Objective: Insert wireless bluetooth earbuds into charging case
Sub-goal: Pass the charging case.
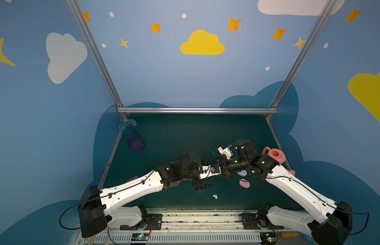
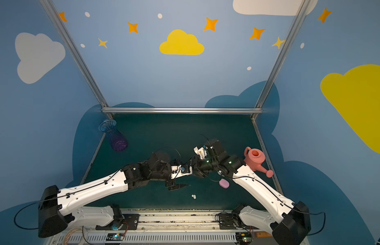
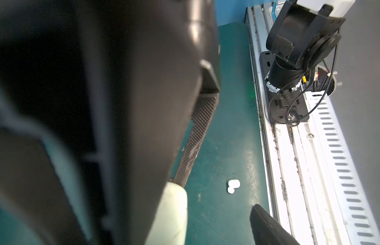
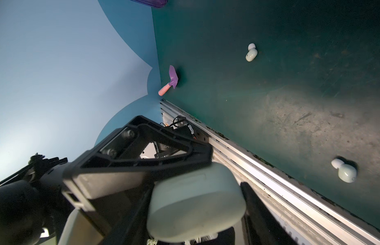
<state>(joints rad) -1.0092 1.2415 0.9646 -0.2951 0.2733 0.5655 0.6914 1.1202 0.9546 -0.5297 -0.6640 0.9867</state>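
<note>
Earbud point(image 1: 215, 196) check: two white pieces lie loose on the green mat point(image 1: 184, 135), one near the pink case point(image 1: 244, 183), on that case's front-left side. My left gripper point(image 3: 216, 197) stands spread wide, further left of the pink case, with one earbud on the mat beneath its fingers. My right gripper point(image 4: 197, 203) is clamped on a pale oval case point(image 4: 184, 191), held off the mat just behind the pink case. A light-blue case point(image 1: 241, 173) lies just behind the pink case, partly under my right arm.

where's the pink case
In both top views the pink case lies on the mat right of centre, beside the blue case under the right arm, with an earbud to its left nearer the rail.
</note>
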